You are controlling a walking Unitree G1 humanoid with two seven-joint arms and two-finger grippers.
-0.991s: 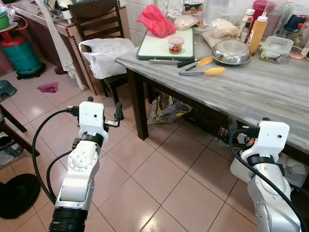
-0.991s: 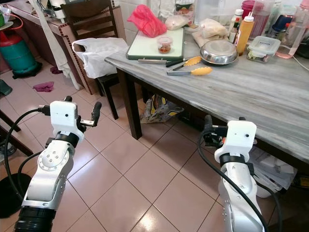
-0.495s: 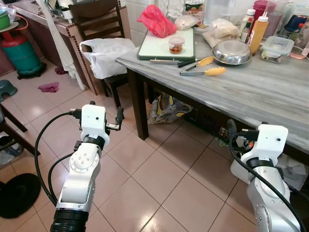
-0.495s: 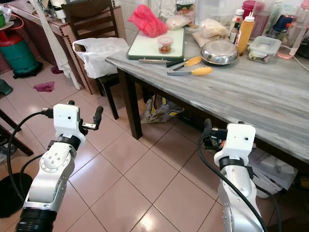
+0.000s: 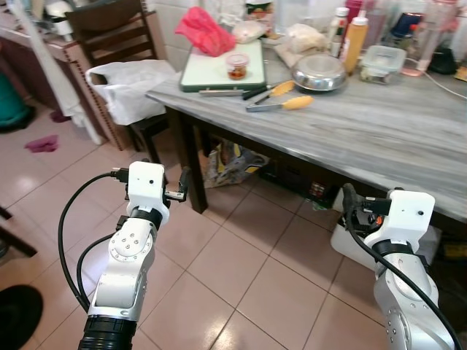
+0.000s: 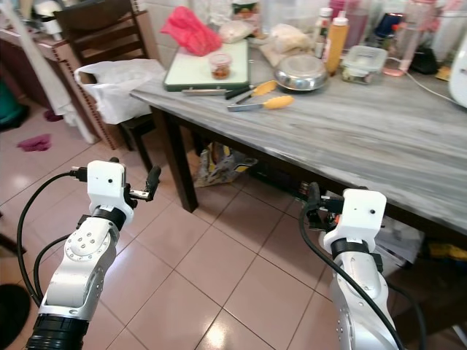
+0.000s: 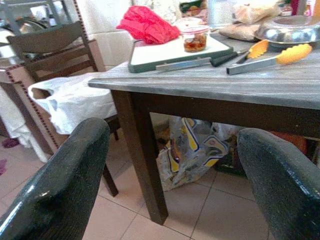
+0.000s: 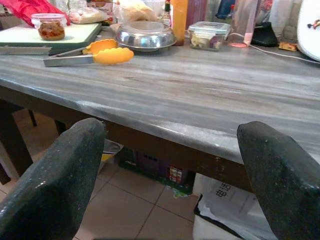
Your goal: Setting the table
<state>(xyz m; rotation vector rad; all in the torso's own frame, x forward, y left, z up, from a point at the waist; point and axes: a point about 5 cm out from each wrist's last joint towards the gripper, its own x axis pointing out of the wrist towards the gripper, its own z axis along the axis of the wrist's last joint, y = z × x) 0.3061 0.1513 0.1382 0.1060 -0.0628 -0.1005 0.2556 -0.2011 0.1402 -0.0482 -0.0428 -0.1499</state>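
A kitchen with a pink tiled floor (image 5: 241, 270). At far left, a white plastic bag (image 5: 128, 84) sits on a dark wooden chair (image 5: 109, 22). The left gripper (image 7: 165, 165) is held up in front of the table, its 2 fingers spread with nothing between them. A grey table (image 5: 379, 131) carries a white cutting board (image 5: 219, 69), yellow-handled tongs (image 5: 281, 103) and a steel bowl (image 5: 319, 71). The right gripper (image 8: 170, 165), fingers spread and holding nothing, sits just off the table's near edge, a little above the top.
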